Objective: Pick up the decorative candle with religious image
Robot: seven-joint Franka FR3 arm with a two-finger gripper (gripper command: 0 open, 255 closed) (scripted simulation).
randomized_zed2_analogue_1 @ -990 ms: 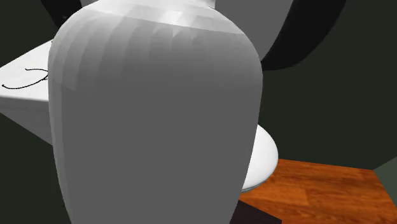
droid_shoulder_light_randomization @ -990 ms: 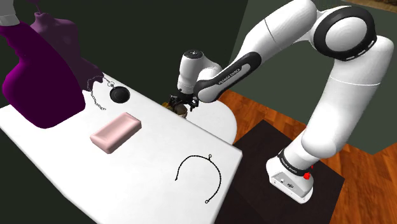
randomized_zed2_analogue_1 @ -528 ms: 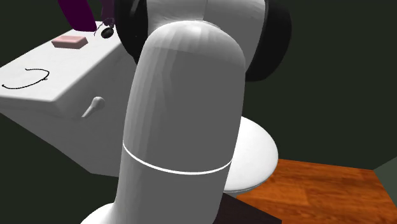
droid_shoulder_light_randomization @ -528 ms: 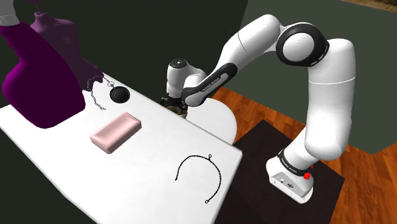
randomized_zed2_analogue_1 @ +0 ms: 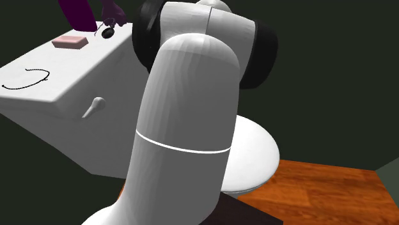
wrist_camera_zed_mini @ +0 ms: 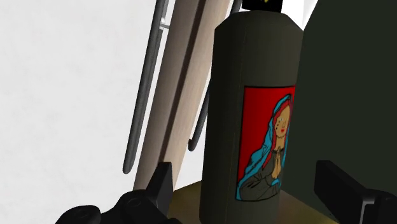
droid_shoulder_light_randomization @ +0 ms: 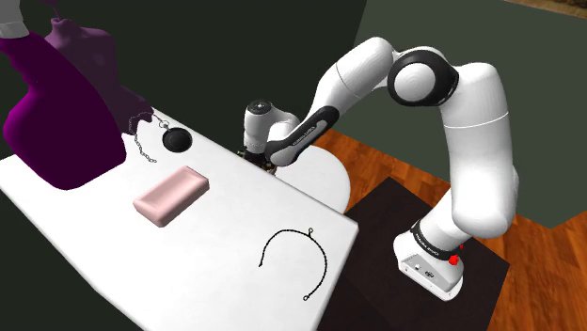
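The candle [wrist_camera_zed_mini: 254,108] is a dark upright cylinder with a red label showing a praying figure in a blue veil. It stands on a brownish base between my gripper's [wrist_camera_zed_mini: 249,191] two black fingers. The fingers [wrist_camera_zed_mini: 162,184] stand apart on either side of it, with a small gap to each, so the gripper is open around the candle. In the shoulder view the gripper [droid_shoulder_light_randomization: 261,155] is low at the white surface's [droid_shoulder_light_randomization: 216,235] far edge, and the candle [droid_shoulder_light_randomization: 268,163] shows as a small dark shape under the hand.
On the white top lie a pink bar [droid_shoulder_light_randomization: 170,195], a black ball on a chain [droid_shoulder_light_randomization: 177,140], a thin black wire loop [droid_shoulder_light_randomization: 293,254] and a purple bust [droid_shoulder_light_randomization: 56,103]. A white toilet seat [randomized_zed2_analogue_1: 259,153] lies beyond the edge. A beige strip with grey rods [wrist_camera_zed_mini: 172,95] stands behind the candle.
The arm's elbow has swung toward the shoulder view's left and folded lower. The hand has shifted a little left and down at the candle.
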